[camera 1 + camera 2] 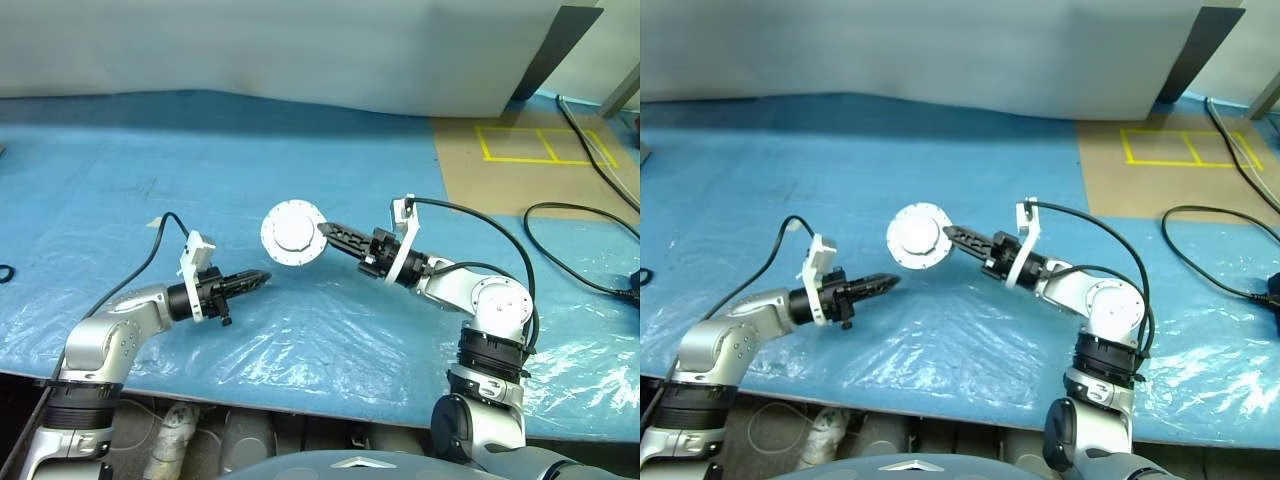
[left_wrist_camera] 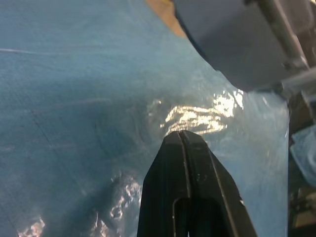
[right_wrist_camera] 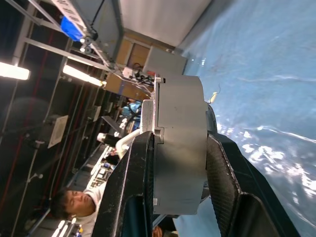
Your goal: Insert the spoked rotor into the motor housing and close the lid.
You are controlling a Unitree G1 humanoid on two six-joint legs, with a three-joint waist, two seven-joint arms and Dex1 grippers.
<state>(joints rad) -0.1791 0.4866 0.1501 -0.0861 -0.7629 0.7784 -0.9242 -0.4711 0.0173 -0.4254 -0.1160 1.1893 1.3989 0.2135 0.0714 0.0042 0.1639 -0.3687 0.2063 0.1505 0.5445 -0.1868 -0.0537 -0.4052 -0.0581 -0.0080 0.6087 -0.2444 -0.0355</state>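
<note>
My right gripper [image 1: 324, 231] holds the motor housing [image 3: 180, 148] up off the blue table, its fingers clamped across the gray case's two flat faces. The lid [image 1: 293, 233] is shut on the housing; its plain pale outer face with a raised hub is turned toward the head camera. The spoked rotor is hidden. My left gripper [image 1: 263, 277] is shut and empty. It points level toward the housing from lower left, a short gap away, and its closed tips [image 2: 181, 136] hover above the shiny plastic sheet.
Blue cloth under clear plastic [image 1: 330, 340] covers the table. A brown board with yellow tape squares [image 1: 540, 150] lies at the back right, with black cables [image 1: 585, 215] beside it. A person [image 3: 74, 205] sits in the background of the right wrist view.
</note>
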